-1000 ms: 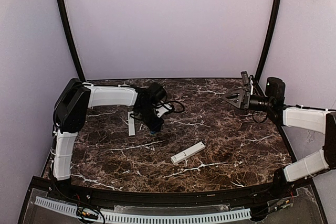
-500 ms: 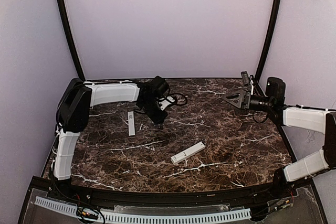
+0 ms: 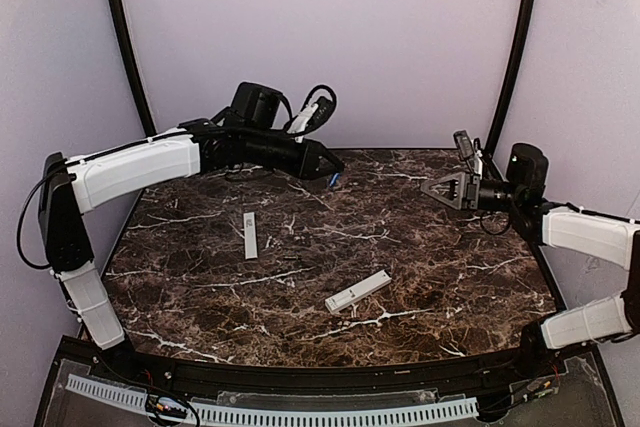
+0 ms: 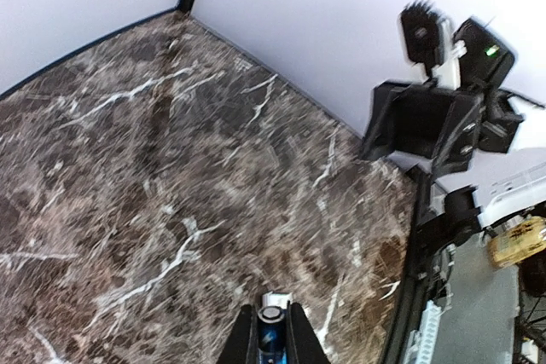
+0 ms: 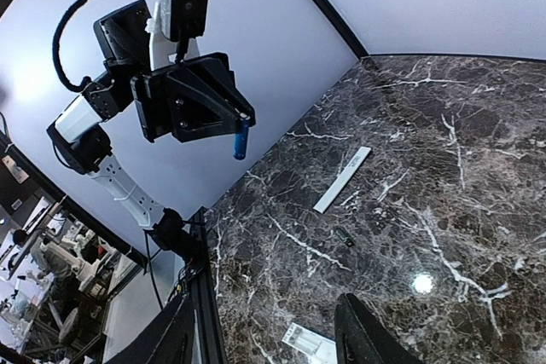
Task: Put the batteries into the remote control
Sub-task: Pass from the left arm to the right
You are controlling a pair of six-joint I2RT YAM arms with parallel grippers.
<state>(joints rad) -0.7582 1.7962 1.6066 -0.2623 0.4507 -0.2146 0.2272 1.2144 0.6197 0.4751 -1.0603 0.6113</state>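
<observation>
Pinching, left jaws: pressed together on one blue battery [image 5: 241,140], a finger tight against each side of it in the left wrist view.
Battery against jaws: caught by its upper part at the very tips, the rest hanging out below them in the right wrist view.
Battery in space: in the air above the middle of the table [image 3: 450,277], well away from the back wall [image 3: 320,47], well apart from the remote control [image 3: 357,291].
Left arm [image 3: 130,167]: stretched out high over the far left side of the table, reaching toward the centre.
Remote control: flat on the table, near the middle and toward the front edge, slanted, well apart from both pairs of jaws.
White strip [image 3: 250,235]: flat on the table to the left of the remote control, apart from it, lower than the left arm.
Small dark piece [image 5: 344,236]: on the table between the white strip and the remote control; too small to tell what.
Right jaws: spread apart, empty, table and the end of the remote control showing between the fingers [image 5: 363,338] at the bottom of the right wrist view.
Right arm [image 3: 590,232]: over the far right side of the table, jaws aimed leftward toward the held battery, well apart from it.
</observation>
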